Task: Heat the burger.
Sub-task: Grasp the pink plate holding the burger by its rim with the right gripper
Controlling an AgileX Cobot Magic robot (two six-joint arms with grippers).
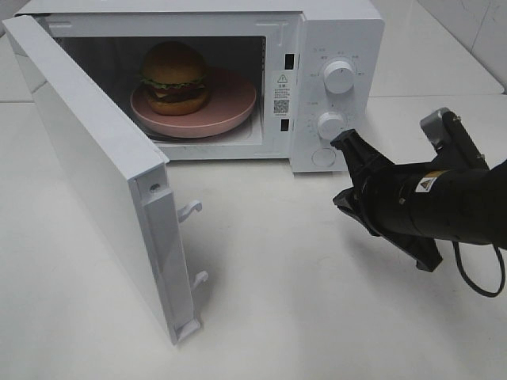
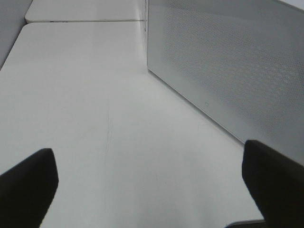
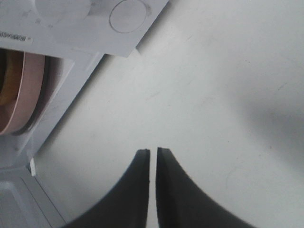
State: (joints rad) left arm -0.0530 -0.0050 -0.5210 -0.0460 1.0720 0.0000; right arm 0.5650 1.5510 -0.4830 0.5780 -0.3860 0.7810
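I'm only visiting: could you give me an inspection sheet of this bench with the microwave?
Surface: smooth white table, no spills seen.
Job's things: glossy brown-bunned burger on a round pink plate inside the white microwave oven; its door stands wide open.
Clutter: nothing seen.
Grippers: left black gripper open, empty; right black gripper shut, empty, near the oven's dials.
Cables: black cable loops below the right arm.
Surroundings: pale tiled wall behind.

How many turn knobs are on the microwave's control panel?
2. The upper knob sits high on the control panel; the lower knob is directly below it. The flat round button beneath them is not a knob. None appear hidden.
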